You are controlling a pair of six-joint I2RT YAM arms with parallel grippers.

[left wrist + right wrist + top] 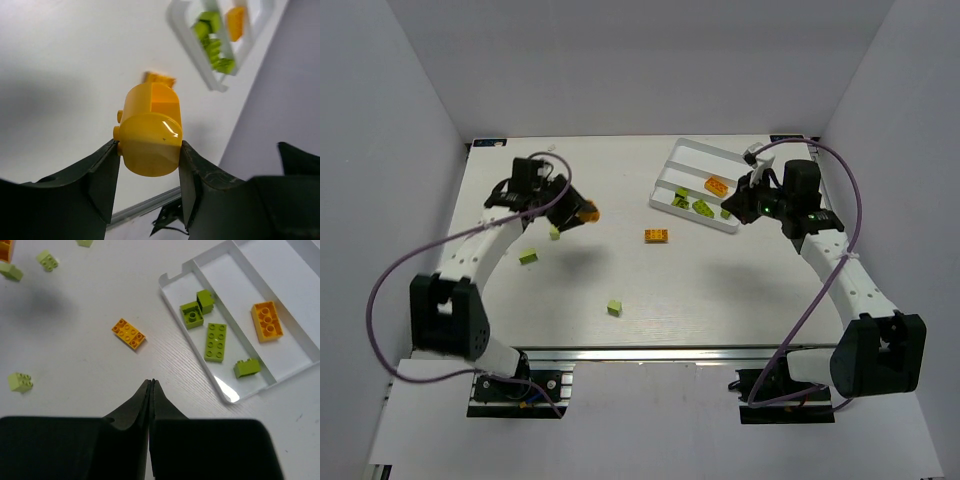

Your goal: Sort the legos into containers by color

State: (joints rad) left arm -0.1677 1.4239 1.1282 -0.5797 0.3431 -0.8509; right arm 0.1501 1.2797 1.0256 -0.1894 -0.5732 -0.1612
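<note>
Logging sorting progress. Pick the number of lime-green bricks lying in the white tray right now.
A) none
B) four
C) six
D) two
B: the right wrist view shows four lime-green bricks in one compartment of the tray, with an orange brick alone in the next one.

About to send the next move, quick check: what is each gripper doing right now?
Left gripper: closed on an orange brick.
Right gripper: closed, holding nothing.
</note>
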